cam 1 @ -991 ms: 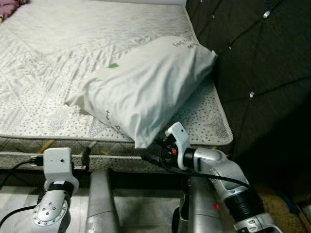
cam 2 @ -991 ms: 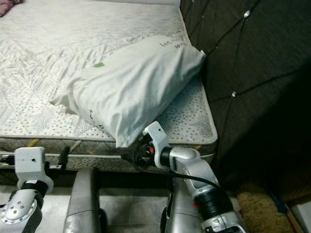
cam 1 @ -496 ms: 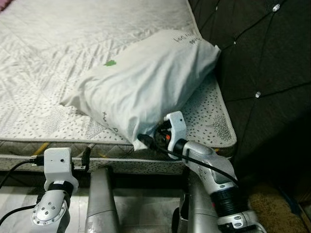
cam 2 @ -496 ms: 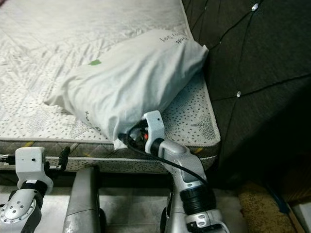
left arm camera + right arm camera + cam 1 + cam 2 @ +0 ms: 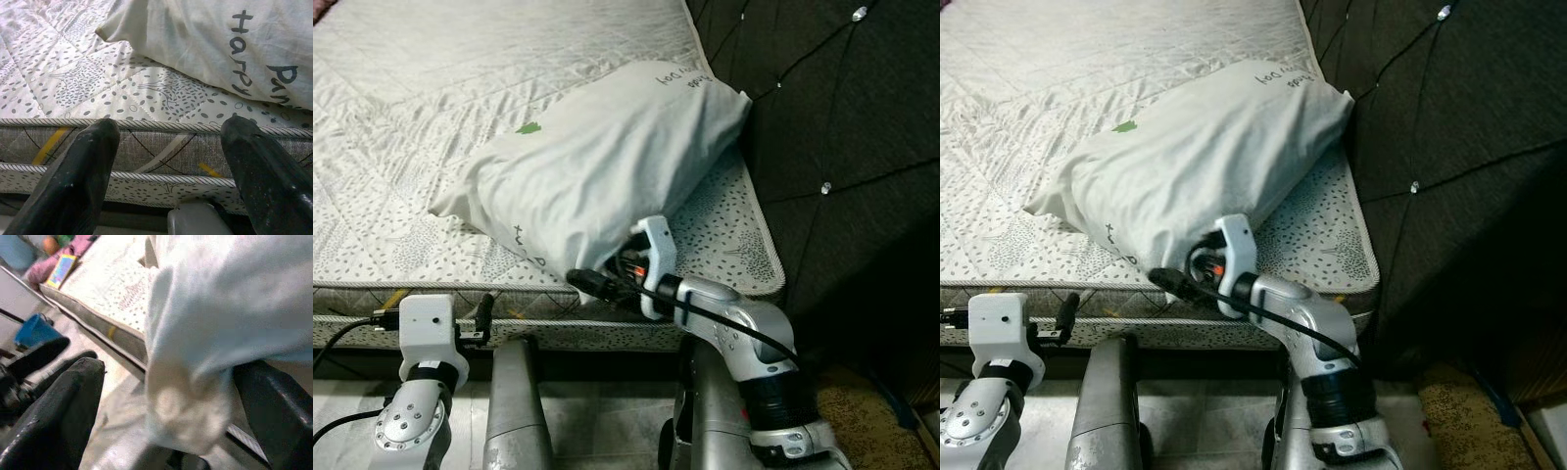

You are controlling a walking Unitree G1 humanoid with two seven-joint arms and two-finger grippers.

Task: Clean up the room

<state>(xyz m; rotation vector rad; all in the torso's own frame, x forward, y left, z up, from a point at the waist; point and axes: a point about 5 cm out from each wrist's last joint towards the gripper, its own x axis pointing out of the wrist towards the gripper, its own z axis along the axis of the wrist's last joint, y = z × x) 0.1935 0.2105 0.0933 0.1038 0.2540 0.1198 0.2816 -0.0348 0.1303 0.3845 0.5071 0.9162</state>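
Pillow lies mid-frame on the mattress; right claw, spread, straddles its lower corner for gripping; left claw spread, idle.

White pillow lying diagonal on mattress, dark headboard at 3 o'clock, right gripper at pillow's 6 o'clock corner.

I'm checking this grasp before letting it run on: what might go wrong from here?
The right gripper is open around just the pillow's overhanging corner, so closing may pinch only loose cover and slip off. That corner hangs over the mattress edge; a pull could drag the whole pillow to the floor. The far end leans against the dark headboard and may snag there. The left gripper hangs open below the edge, giving no support.
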